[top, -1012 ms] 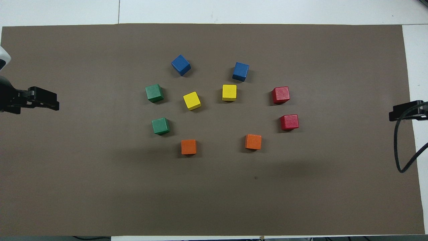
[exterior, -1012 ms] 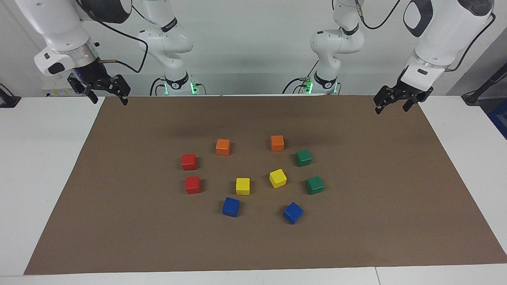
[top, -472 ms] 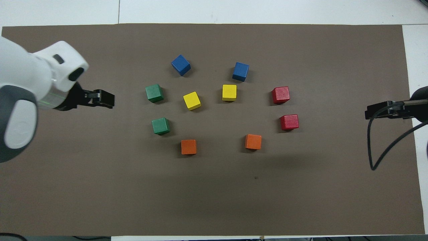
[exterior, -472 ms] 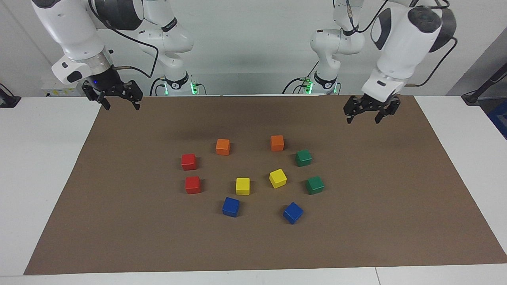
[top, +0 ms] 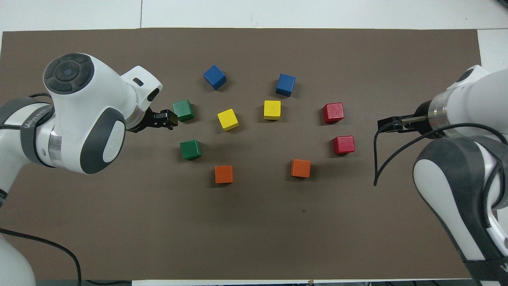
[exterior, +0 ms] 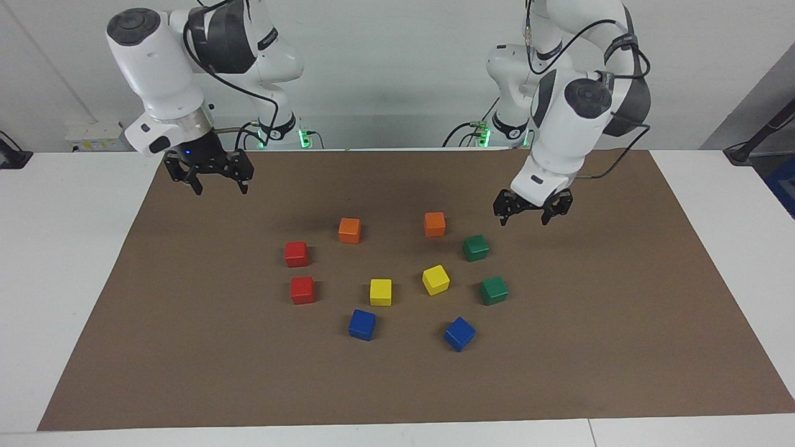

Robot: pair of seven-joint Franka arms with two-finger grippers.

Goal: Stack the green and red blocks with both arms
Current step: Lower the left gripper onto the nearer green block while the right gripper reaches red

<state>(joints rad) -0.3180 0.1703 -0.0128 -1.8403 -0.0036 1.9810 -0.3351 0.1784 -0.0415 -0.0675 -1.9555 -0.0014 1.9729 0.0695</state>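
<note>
Just below the left gripper (exterior: 531, 214), jaws wide and empty, sit two green blocks (exterior: 476, 248); the right gripper (exterior: 213, 179), also open and empty, hangs well apart from two red blocks (exterior: 297, 254). Best to centre squarely above one block before descending.

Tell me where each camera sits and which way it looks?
Facing view: high across the table, looking at the robots; both arms show, with the open left gripper up over the brown mat and the open right gripper over it too.
Overhead view: high above the robots' end, looking steeply down; both arms come in from the sides, the left gripper beside a green block.
Shared: the same mat and coloured blocks, like the red blocks, half a turn apart.
</note>
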